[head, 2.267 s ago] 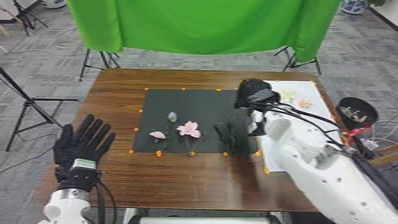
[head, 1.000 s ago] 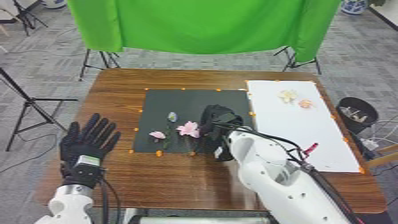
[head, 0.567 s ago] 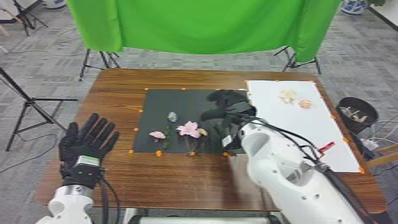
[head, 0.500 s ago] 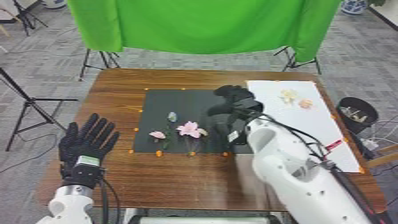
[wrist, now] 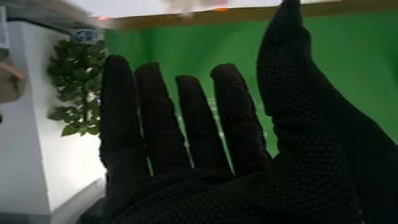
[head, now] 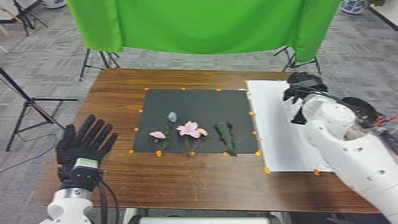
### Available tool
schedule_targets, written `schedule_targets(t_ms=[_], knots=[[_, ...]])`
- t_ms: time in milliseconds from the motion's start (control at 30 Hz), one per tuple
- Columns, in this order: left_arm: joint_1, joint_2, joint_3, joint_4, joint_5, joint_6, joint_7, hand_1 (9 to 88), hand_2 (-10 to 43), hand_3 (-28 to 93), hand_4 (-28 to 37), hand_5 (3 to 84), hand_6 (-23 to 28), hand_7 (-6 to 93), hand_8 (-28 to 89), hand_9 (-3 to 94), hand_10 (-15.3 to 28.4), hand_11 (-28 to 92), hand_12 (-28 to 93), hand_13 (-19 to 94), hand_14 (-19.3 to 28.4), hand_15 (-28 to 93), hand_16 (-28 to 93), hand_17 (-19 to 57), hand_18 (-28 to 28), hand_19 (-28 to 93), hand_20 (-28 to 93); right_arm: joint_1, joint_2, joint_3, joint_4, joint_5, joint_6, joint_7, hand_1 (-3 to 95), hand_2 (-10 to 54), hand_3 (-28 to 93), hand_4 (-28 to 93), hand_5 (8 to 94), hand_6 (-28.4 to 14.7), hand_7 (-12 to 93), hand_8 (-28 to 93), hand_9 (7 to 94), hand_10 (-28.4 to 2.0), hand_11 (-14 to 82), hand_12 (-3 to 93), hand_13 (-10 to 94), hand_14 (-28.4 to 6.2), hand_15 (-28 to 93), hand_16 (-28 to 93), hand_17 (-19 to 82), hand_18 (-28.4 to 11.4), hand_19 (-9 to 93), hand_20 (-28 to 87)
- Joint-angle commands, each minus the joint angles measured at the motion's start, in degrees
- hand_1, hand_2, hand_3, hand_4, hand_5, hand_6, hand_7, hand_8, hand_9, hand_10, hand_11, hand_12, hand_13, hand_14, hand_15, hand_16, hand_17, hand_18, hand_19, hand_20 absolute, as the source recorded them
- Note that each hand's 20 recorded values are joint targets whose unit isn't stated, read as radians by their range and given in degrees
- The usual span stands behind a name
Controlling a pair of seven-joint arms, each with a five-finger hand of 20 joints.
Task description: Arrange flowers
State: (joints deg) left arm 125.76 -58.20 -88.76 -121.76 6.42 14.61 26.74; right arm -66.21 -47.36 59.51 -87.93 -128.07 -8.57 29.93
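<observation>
The pink lily (head: 188, 129) lies flat on a black mat (head: 195, 104) atop the bench (head: 182, 187), a small pink bud (head: 157, 134) to its left, a pale blue bud (head: 172, 117) just beyond it and dark green stems (head: 226, 137) to its right. My right robot hand (wrist: 222, 192), wide and empty, is above the white sheet (head: 282, 150), beyond and right of the lily; my left robot hand (head: 83, 145), also wide, is well to the lily's left. I judge the blooms feather-light, their soft petals easily creased, the thin stems springy and apt to roll; I would pinch low on a stem, clear of the petals.
</observation>
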Motion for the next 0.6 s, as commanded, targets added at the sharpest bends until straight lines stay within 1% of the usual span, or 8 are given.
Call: schedule_targets(t_ms=[33, 167, 267, 300, 367, 433, 500, 600], knots=[[0.73, -0.19, 0.23, -0.36, 0.05, -0.43, -0.12, 25.8, 15.9, 70, -28.3, 39.0, 9.8, 14.0, -8, 32.9, 16.4, 24, 12, 23, 17.2, 40, -7, -6.7, 15.3, 37, 9, 6.36, -1.02, -5.45, 7.83, -1.69, -5.88, -5.02, 45.3, -3.0, 83, -28, 41.3, -0.2, 17, -15, 38.4, -9.0, 7.4, 8.5, 40, -10.0, 12, 16, 20, -16.0, 50, 18], [0.58, -0.49, 0.25, -0.32, 0.44, -0.2, -0.59, 25.9, 16.0, 70, -28.3, 39.4, 9.9, 14.1, -8, 33.0, 16.4, 24, 12, 23, 17.2, 40, -7, -6.8, 15.4, 37, 9, 8.11, -1.48, -7.72, 9.95, -3.89, -6.84, -7.25, 47.6, -0.6, 82, -28, 40.3, 0.7, 18, -15, 37.3, -8.1, 7.8, 7.7, 41, -9.1, 13, 16, 21, -15.7, 51, 19], [0.82, -0.49, 0.42, -0.34, 0.06, -0.1, -0.56, 25.9, 16.0, 70, -28.3, 39.6, 10.0, 14.1, -8, 33.1, 16.4, 24, 12, 23, 17.3, 40, -7, -6.7, 15.4, 37, 9, 8.73, -2.3, -8.39, 10.98, -3.59, -8.72, -6.3, 48.5, 0.1, 81, -28, 44.6, 2.0, 19, -15, 40.6, -7.6, 8.3, 7.6, 43, -8.7, 14, 16, 22, -15.3, 53, 21], [0.55, -0.41, 0.65, -0.22, -0.01, -0.17, -0.61, 25.9, 16.0, 70, -28.3, 39.7, 10.0, 14.1, -8, 33.1, 16.4, 24, 12, 23, 17.3, 41, -7, -6.7, 15.3, 37, 9, 8.33, -1.9, -8.66, 10.85, -3.08, -6.76, -6.33, 48.9, 0.5, 81, -28, 47.9, 2.4, 19, -16, 43.5, -7.6, 8.4, 7.7, 45, -8.8, 15, 17, 22, -15.3, 54, 21], [0.46, -0.35, 0.74, -0.23, 0.11, -0.35, -0.81, 26.0, 16.1, 70, -28.3, 39.8, 10.0, 14.1, -8, 33.2, 16.5, 24, 12, 23, 17.3, 40, -7, -6.7, 15.3, 37, 9, 7.51, -1.23, -9.89, 10.9, -3.27, -0.47, -6.65, 50.6, 1.0, 79, -28, 56.7, 3.3, 20, -15, 55.7, -7.8, 10.2, 10.2, 53, -8.3, 18, 19, 23, -15.4, 58, 24], [0.53, -0.38, 0.64, -0.21, 0.09, -0.22, -0.78, 26.0, 16.1, 70, -28.3, 39.9, 10.1, 14.1, -8, 33.2, 16.5, 24, 12, 23, 17.3, 41, -7, -6.7, 15.3, 37, 9, 6.71, -0.74, -10.51, 10.61, -4.33, 3.9, -7.47, 53.3, -0.3, 74, -28, 63.3, 3.1, 22, -9, 65.3, -8.4, 11.7, 14.5, 57, -7.5, 21, 23, 24, -15.2, 59, 25], [0.72, -0.33, 0.58, -0.51, -0.4, 0.9, -0.53, 26.1, 16.2, 70, -28.3, 39.9, 10.1, 14.2, -8, 33.3, 16.4, 24, 12, 23, 17.3, 41, -7, -6.7, 15.3, 37, 9, 6.57, -0.6, -11.38, 10.58, -4.89, 6.74, -7.99, 56.3, -2.1, 71, -28, 70.5, 3.4, 24, -5, 75.7, -8.0, 9.8, 24.6, 61, -5.7, 21, 31, 25, -14.8, 59, 27], [0.62, -0.41, 0.52, -0.32, -0.18, 0.23, -0.69, 26.1, 16.5, 70, -28.3, 40.3, 10.2, 14.1, -8, 33.6, 16.6, 24, 12, 23, 17.3, 41, -7, -6.6, 15.3, 37, 9, 6.37, 0.03, -12.34, 10.18, -4.44, 10.85, -7.35, 58.4, -3.2, 69, -28, 74.7, 3.5, 23, -4, 83.1, -6.7, 8.8, 33.5, 64, -4.4, 21, 36, 26, -14.5, 58, 28]])
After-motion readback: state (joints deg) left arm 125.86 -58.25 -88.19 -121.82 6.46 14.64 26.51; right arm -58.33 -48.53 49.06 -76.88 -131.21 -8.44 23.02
